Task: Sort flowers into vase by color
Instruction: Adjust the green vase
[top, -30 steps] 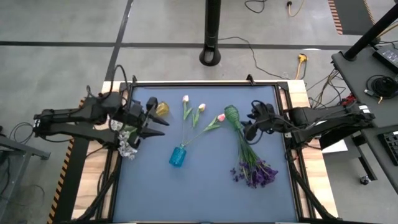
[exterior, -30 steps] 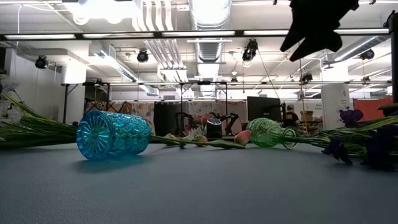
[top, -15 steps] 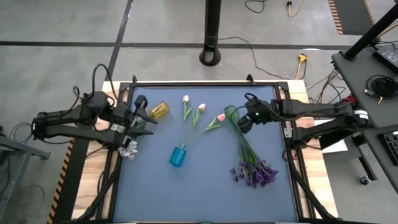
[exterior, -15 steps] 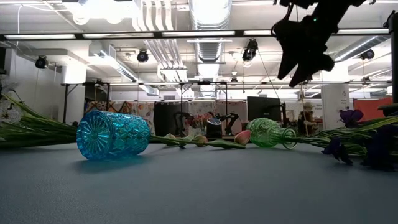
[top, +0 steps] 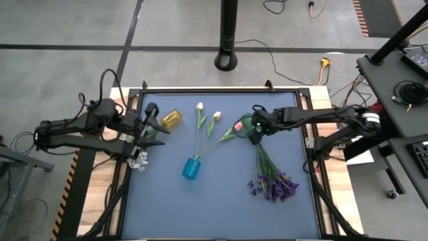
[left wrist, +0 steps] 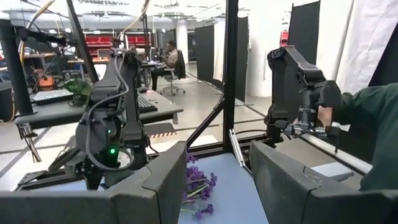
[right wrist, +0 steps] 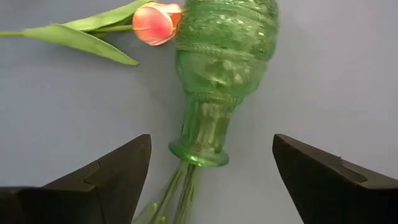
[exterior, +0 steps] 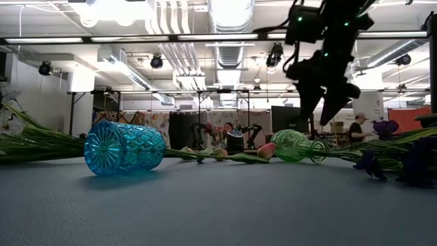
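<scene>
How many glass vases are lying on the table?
3. A small amber glass vase lies near the far left; a blue cut-glass vase lies near the middle; a green glass vase lies under the right arm's end effector, purple flower stems at its mouth.

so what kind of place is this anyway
Probably an open-plan robotics lab or workshop: exposed ceiling ducts and strip lights, desks with monitors, another robot arm on a frame, and a person seated at a desk.

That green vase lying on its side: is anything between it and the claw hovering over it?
Nothing visible. The right gripper hangs open above the green vase, with only air between; a pink tulip bud lies beside the vase's body.
</scene>
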`<control>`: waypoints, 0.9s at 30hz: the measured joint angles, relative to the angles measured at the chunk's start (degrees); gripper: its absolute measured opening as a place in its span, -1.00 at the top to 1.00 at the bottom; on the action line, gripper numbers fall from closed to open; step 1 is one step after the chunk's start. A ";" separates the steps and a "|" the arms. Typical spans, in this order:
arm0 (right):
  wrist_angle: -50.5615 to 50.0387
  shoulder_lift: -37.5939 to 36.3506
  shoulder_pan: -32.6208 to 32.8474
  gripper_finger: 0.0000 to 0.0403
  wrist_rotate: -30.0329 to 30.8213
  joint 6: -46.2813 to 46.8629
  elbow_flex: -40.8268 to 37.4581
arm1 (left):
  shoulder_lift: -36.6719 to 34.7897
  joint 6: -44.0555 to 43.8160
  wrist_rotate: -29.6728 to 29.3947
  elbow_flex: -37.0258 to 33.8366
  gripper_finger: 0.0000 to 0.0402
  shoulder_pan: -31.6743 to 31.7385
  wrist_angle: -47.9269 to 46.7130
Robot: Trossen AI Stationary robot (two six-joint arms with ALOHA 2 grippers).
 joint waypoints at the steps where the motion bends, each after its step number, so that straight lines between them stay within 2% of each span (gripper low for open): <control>1: 0.01 1.14 0.00 -0.62 -0.01 -0.16 0.61 | 0.00 -0.02 0.00 0.00 0.20 0.00 -0.27; 11: -9.14 12.28 -0.07 -0.57 0.44 -1.54 9.96 | 0.00 -0.02 0.00 0.00 0.20 0.00 -2.17; 16: -10.67 17.44 -0.76 -0.55 0.39 -3.07 13.22 | 0.00 0.48 0.00 0.00 0.20 0.00 -2.81; 27: -11.99 23.23 -2.68 -0.38 -0.54 -3.60 14.71 | 0.00 0.59 0.02 0.00 0.20 0.00 -4.53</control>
